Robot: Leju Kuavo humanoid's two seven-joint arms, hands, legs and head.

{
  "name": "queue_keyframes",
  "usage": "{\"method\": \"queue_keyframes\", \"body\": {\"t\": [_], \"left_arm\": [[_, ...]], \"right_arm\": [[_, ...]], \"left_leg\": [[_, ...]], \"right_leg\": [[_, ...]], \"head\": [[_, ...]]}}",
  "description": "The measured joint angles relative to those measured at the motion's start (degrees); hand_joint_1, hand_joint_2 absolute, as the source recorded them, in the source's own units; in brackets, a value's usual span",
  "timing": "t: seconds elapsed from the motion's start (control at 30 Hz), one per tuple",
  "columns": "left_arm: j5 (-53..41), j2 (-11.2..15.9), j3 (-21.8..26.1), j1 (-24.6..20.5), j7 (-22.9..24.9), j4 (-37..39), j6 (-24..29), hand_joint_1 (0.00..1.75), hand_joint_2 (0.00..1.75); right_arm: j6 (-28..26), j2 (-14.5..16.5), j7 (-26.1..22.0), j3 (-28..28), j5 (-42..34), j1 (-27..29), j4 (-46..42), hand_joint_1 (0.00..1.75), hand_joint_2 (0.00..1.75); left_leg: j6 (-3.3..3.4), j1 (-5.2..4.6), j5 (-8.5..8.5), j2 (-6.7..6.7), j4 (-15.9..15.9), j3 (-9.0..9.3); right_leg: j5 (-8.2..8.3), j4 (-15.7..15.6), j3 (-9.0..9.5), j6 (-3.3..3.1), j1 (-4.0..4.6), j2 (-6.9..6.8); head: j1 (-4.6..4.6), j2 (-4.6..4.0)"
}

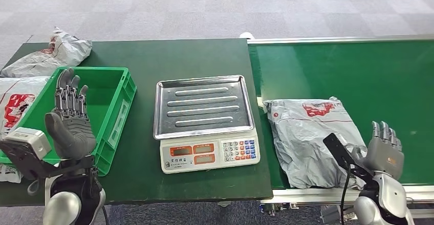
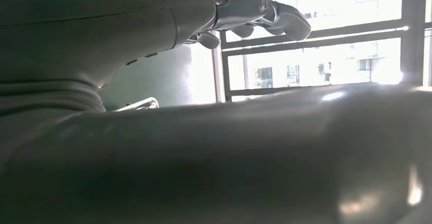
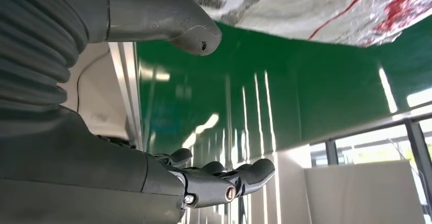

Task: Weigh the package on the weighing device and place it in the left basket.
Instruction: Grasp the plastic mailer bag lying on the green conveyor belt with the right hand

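The crumpled grey plastic mailer package (image 1: 308, 139) lies on the green conveyor belt (image 1: 378, 76), right of the silver-trayed scale (image 1: 205, 122). Our right hand (image 1: 385, 145), fingers apart and empty, hovers just beside its right edge, much nearer than our left hand (image 1: 70, 117), which is raised open over the green plastic basket (image 1: 115, 107).

Parcel-sorting station: green conveyor belt (image 1: 358, 76), weighing scale (image 1: 207, 125), green crate (image 1: 115, 107) (grey carpet (image 1: 204, 15), office-like).

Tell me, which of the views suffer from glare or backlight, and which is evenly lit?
Head view: evenly lit, sharp; the scale tray has a soft sheen. Left wrist view: bright windows behind, the left hand dark against them. Right wrist view: streaks of glare on the green belt.
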Motion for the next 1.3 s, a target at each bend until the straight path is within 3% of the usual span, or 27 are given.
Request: {"method": "queue_keyframes", "body": {"t": [0.17, 0.5, 0.63, 0.73, 0.83, 1.0, 1.3], "left_arm": [[-0.12, -0.65, 0.01, 1.04, 0.00, -0.42, -0.11, 0.00, 0.00], [-0.13, -0.96, 0.19, 1.63, -0.02, -0.75, -0.17, 0.00, 0.00], [0.03, -0.96, 0.36, 2.09, -0.32, -0.81, -0.17, 0.00, 0.00], [0.05, -0.96, 0.39, 2.36, -0.33, -0.85, -0.19, 0.00, 0.00], [0.05, -0.92, 0.39, 2.32, -0.21, -0.64, -0.37, 0.00, 0.00], [0.29, -0.63, 0.37, 2.27, -0.20, -0.13, -0.96, 0.00, 0.00], [0.25, -0.53, 0.37, 1.43, 0.60, 0.42, -1.31, 0.00, 0.00]], "right_arm": [[0.16, 1.28, 0.09, 1.73, 6.93, 0.10, -0.29, 0.00, 1.75], [0.80, 3.59, -1.95, 3.46, 7.91, -0.50, 0.02, 0.00, 1.75], [-1.72, 5.61, -4.92, 3.76, 5.97, -2.07, 0.95, 0.00, 1.75], [-1.41, 6.09, -4.56, 3.77, 5.70, -4.39, 1.64, 0.00, 1.75], [2.92, 6.40, -4.27, 3.52, 0.86, -6.76, 2.20, 0.00, 1.75], [9.55, 7.96, -6.11, 1.97, -13.86, -8.66, 3.41, 0.00, 1.75], [10.13, 8.40, -3.73, 1.58, -14.96, -9.44, 7.37, 0.00, 1.75]], "left_leg": [[-0.01, 0.01, 0.01, 0.00, 0.00, 0.02], [-0.02, 0.01, 0.02, -0.01, -0.01, -0.01], [-0.03, 0.01, 0.03, 0.00, -0.02, -0.01], [-0.03, 0.01, 0.05, 0.01, -0.02, 0.01], [-0.02, 0.00, 0.06, 0.02, -0.01, 0.02], [-0.02, 0.00, 0.06, 0.00, -0.01, 0.02], [-0.02, 0.00, 0.06, -0.01, -0.01, 0.00]], "right_leg": [[0.00, 0.00, 0.01, 0.00, 0.02, 0.01], [0.00, 0.00, 0.01, 0.00, 0.01, 0.01], [0.00, 0.00, 0.01, 0.00, 0.01, 0.01], [0.01, 0.00, 0.01, 0.00, 0.01, 0.02], [0.01, 0.00, 0.01, 0.00, 0.00, 0.02], [0.01, 0.00, 0.01, 0.00, 0.01, 0.01], [0.01, 0.00, -0.02, -0.01, 0.00, 0.01]], "head": [[-0.02, 0.00], [-0.01, 0.00], [-0.01, 0.00], [-0.01, 0.00], [-0.01, 0.00], [-0.01, 0.00], [-0.01, 0.00]]}}
